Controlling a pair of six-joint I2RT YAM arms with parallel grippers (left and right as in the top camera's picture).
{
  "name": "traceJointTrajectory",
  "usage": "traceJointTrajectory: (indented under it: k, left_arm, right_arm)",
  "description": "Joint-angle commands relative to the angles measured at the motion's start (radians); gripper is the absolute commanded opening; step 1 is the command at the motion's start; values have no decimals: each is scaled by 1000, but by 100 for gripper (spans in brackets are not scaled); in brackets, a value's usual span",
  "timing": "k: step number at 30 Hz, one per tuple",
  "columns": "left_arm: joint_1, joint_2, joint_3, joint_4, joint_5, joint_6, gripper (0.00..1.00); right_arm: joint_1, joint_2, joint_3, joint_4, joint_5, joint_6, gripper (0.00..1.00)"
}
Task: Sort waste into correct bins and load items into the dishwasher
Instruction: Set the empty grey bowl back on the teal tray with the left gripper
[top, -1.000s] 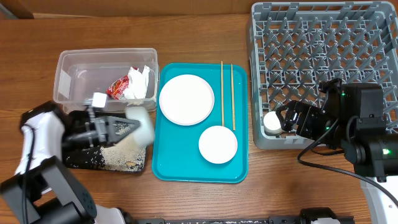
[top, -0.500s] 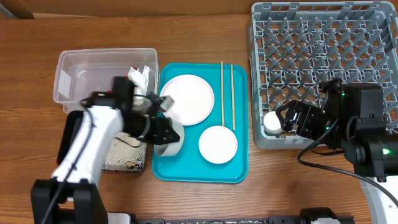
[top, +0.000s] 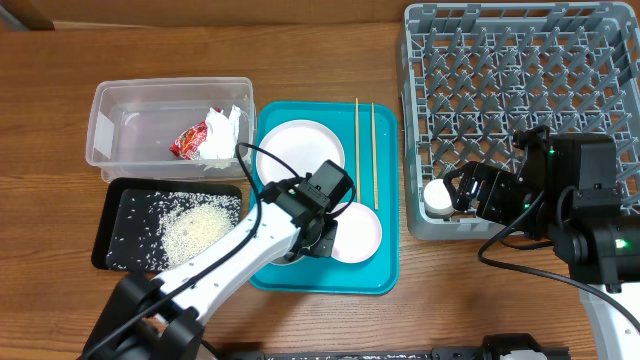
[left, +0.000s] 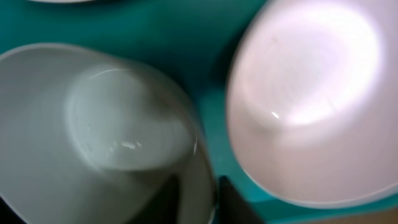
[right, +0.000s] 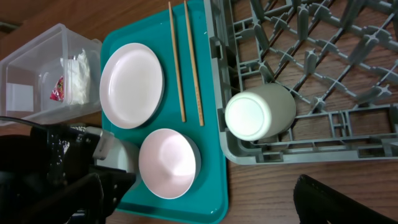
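My left gripper (top: 300, 245) is over the teal tray (top: 385, 272), opening to let go of the rim of the small metal bowl (left: 106, 124), which sits low beside the pale pink bowl (top: 352, 232). The arm hides the metal bowl from overhead. The round plate (top: 298, 155) and two chopsticks (top: 365, 150) lie on the same tray. My right gripper (top: 470, 195) is open and empty next to the white cup (top: 437, 196), which lies in the grey dish rack (top: 520, 80) at its front left corner. The clear tub (top: 120, 110) holds the red wrapper (top: 190, 140) and white paper (top: 222, 135). Rice (top: 195, 225) lies in the black tray (top: 110, 232).
The tub and black tray stand side by side left of the teal tray; the rack is to its right. Bare wooden table (top: 330, 320) runs along the front edge and at the far left.
My left arm swung right from over the black tray to the teal tray, carrying the metal bowl. Rice now lies exposed in the black tray. The right arm has not moved.
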Motion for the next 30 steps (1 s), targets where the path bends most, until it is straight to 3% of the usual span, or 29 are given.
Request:
traceJointTrajectory:
  k: [1,3,5,8,11,13,17,23,30]
  left_arm:
    - [0,26,-7,14,-96,-88,79]
    - [0,25,-6,13,-82,-88,84]
    - [0,25,-1,14,-51,-88,100]
    - [0,25,30,10,44,-88,100]
    - [0,24,81,-1,295,-84,100]
    - [2,24,99,-17,266,-24,100]
    - [2,24,99,6,199,-13,100]
    - [42,-6,99,212,216,66,100]
    - [100,-220,93,271,45,227,100]
  right_arm:
    - [3,-7,26,6,9,-5,100]
    - [3,-7,26,6,9,-5,100]
    - [3,-7,26,6,9,-5,100]
    - [3,-7,26,6,9,-5,100]
    - [3,-7,26,6,9,-5,100]
    - [3,-7,26,6,9,-5,100]
    - [3,-7,26,6,10,-5,100]
    - [3,-7,26,6,10,-5,100]
    - [3,-7,26,6,9,-5,100]
